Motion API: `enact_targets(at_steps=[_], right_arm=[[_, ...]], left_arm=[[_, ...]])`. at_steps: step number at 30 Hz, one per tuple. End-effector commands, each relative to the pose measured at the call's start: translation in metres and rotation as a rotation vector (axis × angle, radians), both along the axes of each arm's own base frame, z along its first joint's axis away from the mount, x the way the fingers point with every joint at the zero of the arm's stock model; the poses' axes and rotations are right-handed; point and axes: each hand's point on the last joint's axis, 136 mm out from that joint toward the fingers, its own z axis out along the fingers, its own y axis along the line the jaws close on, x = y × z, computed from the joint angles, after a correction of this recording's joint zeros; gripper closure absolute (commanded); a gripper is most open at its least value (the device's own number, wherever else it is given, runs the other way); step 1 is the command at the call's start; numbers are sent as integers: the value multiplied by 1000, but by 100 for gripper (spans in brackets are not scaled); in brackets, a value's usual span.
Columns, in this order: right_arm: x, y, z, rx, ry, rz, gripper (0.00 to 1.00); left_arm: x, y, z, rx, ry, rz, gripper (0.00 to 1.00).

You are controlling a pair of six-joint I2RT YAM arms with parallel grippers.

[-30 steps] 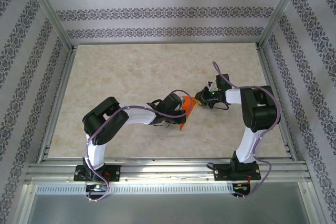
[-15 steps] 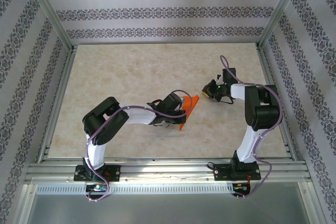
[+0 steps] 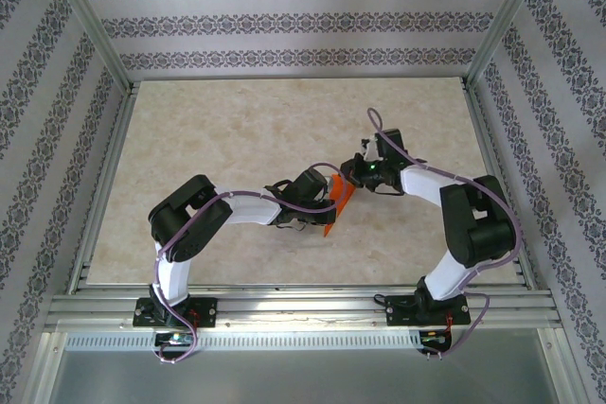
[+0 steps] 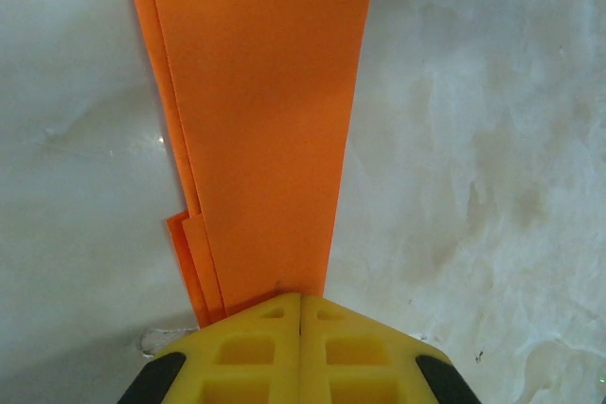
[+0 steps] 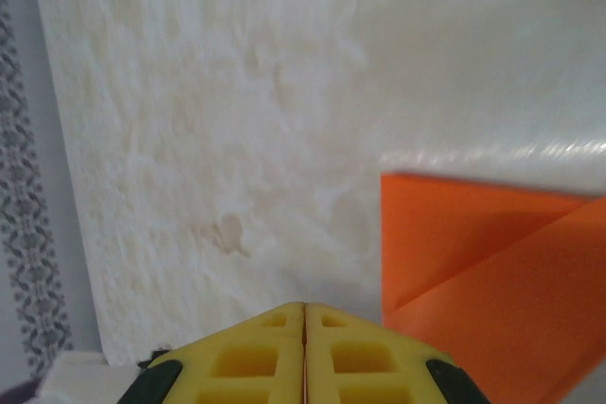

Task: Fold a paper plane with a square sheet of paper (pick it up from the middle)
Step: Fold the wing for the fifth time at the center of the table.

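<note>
The paper plane (image 3: 341, 199) is bright orange paper folded into a narrow layered strip, lying flat near the table's middle. My left gripper (image 3: 329, 195) is shut on its near end. In the left wrist view the yellow fingers (image 4: 248, 347) meet at the left gripper's tip (image 4: 300, 298), and the paper plane (image 4: 265, 111) runs straight away from them over the table. My right gripper (image 3: 351, 174) is just beyond the paper's far end, shut with nothing in it. In the right wrist view the right gripper (image 5: 304, 310) has the creased paper plane (image 5: 492, 272) just to its right.
The marbled beige table (image 3: 237, 130) has aluminium rails along its left (image 3: 112, 177), right (image 3: 497, 177) and front (image 3: 303, 302) edges. Patterned walls close in the back and sides. Purple cables loop over both arms.
My right gripper drew back to the right, away from the paper, then came back left to its far end. The left gripper kept its hold and the paper still lies much as it did.
</note>
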Motion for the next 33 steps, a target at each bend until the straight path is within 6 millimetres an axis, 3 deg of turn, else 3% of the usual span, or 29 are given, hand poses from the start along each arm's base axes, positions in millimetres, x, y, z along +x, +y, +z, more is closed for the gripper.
enact_targets(at_steps=[1, 6, 10, 16, 20, 24, 29, 33], right_arm=[[-7, 7, -19, -1, 45, 14, 92], [-16, -8, -59, -58, 135, -43, 92], [-20, -18, -75, -90, 176, -66, 93], [-22, -25, -80, -122, 190, -71, 95], [-23, -24, -83, -123, 196, -70, 96], [-24, -24, -84, -124, 199, -68, 96], [-25, -23, -83, -120, 196, -56, 95], [-27, -21, -77, -202, 168, 8, 95]], left_arm=[[-57, 40, -58, 207, 206, -34, 100], [-58, 35, -55, 170, 204, -39, 100], [-59, 31, -46, 134, 203, -49, 100], [-65, 25, -24, 84, 192, -105, 98], [-82, 29, -26, 78, 234, -165, 98], [-97, 43, -29, 105, 268, -189, 98], [-111, 56, -19, 125, 229, -267, 100], [-100, 69, -4, 144, 75, -245, 100]])
